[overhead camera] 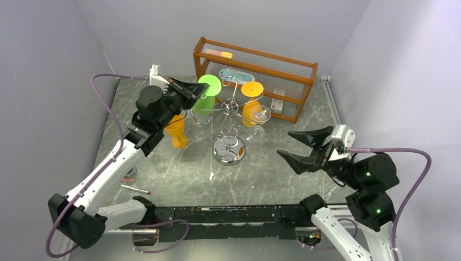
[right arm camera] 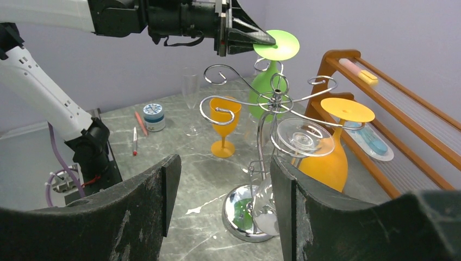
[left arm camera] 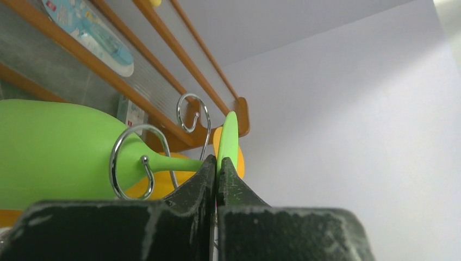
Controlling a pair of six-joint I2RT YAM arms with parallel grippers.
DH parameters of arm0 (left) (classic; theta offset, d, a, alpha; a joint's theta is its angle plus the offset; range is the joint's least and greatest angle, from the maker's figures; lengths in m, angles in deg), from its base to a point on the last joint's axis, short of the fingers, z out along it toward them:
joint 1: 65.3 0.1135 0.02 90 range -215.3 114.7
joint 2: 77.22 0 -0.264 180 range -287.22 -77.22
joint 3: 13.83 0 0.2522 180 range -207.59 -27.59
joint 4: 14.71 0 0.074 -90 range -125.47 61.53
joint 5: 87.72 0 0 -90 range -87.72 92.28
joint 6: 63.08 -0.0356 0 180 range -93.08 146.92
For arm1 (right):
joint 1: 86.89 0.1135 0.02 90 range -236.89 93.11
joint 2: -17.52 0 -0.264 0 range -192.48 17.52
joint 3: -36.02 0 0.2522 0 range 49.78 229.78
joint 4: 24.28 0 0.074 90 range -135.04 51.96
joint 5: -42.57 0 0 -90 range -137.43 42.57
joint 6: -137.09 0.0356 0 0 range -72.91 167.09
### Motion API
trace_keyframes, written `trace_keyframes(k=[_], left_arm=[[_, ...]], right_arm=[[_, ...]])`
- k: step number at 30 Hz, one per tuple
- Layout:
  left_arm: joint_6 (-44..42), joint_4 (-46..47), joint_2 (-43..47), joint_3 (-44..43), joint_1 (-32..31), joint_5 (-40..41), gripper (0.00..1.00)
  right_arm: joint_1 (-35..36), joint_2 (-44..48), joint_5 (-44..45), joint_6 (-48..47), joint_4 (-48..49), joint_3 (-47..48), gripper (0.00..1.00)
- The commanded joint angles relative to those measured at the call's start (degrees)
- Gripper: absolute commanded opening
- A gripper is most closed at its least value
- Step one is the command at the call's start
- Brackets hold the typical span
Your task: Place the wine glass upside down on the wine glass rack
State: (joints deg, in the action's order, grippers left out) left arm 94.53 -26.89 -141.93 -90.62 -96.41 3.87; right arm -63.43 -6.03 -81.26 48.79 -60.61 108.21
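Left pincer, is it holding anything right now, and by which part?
The left pincer is shut on the green wine glass, pinching the edge of its round foot.

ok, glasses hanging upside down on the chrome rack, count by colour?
green wine glass: 1 (foot pinched in the left hand)
orange wine glass: 1
clear wine glass: 1
Total: 3 on the wine glass rack
Not counted: the upright orange glass standing on the table.
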Motion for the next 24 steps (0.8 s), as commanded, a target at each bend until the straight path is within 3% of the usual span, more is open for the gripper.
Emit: trace_keyframes(k=[1, 13, 24], left_arm=[[-1.69, 6.03, -0.12, 0.31, 2.16, -1.72, 0.05], [-1.56, 6.99, 0.86, 2.90, 5.27, -1.67, 0.05], [-4.07, -1.25, 4.15, 2.57, 6.32, -0.57, 0.05]], right_arm=[[0.00, 0.79, 0.58, 0.58, -0.80, 0.79, 0.65], [-0.01, 0.57, 0.91, 0.50, -1.19, 1.30, 0.65], [-0.04, 0.09, 2.02, -1.24, -1.93, 2.23, 0.65]])
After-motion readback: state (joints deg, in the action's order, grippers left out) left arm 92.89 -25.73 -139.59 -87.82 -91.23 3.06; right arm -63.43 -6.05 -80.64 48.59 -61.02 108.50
